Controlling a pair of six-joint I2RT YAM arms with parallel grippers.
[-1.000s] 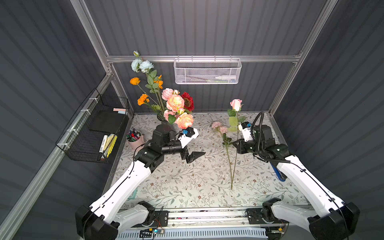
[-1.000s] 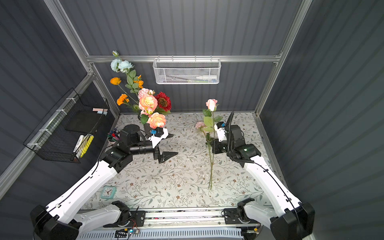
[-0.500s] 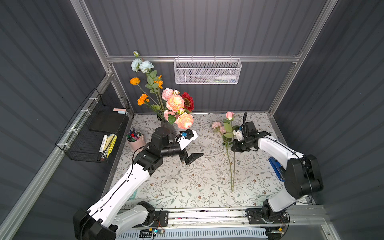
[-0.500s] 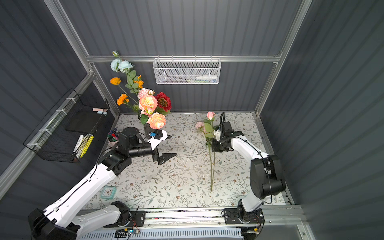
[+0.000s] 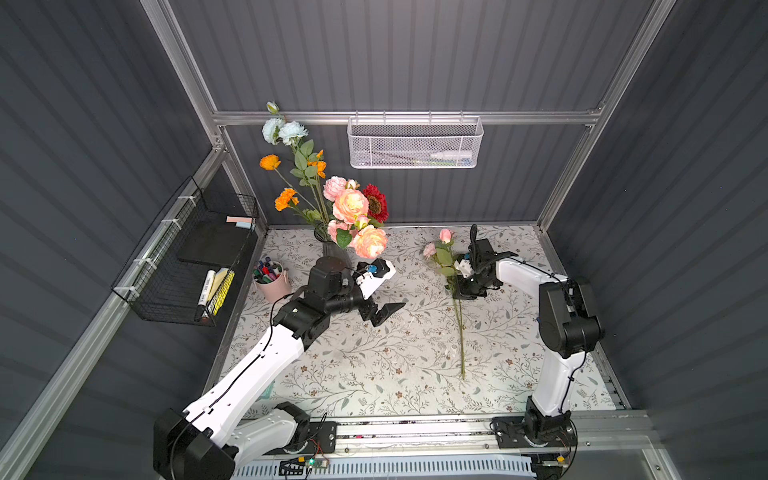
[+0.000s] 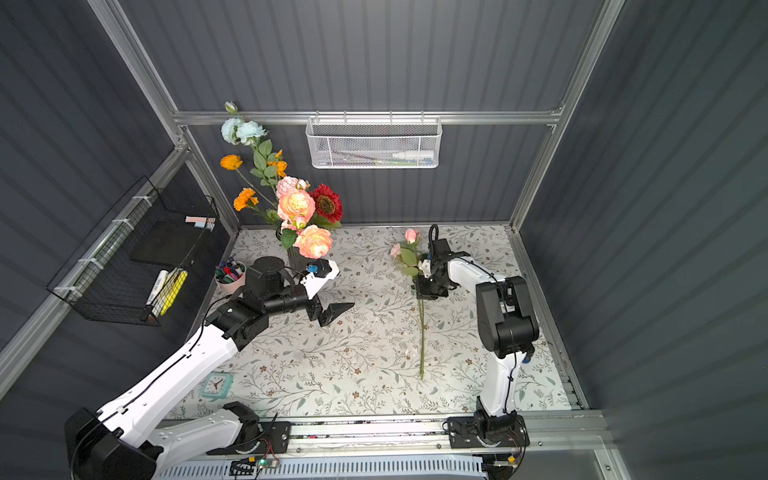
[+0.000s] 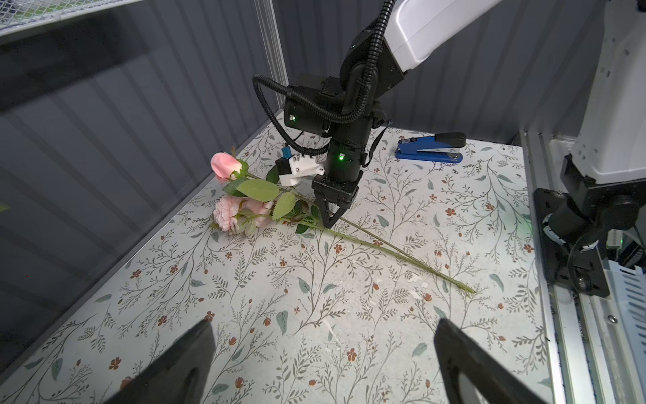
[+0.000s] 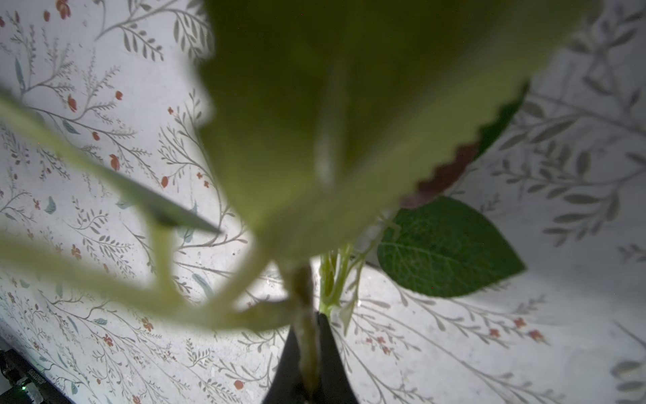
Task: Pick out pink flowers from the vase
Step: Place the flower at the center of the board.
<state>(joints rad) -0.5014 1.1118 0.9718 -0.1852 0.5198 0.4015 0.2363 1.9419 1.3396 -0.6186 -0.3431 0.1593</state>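
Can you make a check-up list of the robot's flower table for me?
Surface: flowery mat, flat, few white scuffs.
Job's things: vase upright at the back, pink flowers in it; two pink stems on the mat.
Clutter: pink cup of pens, blue stapler, teal clock.
Grippers: left gripper open, empty; right gripper shut on one pink stem.
Cables: black hose loops at the right wrist.
Surroundings: grey ribbed walls, white mesh basket, black wire basket.
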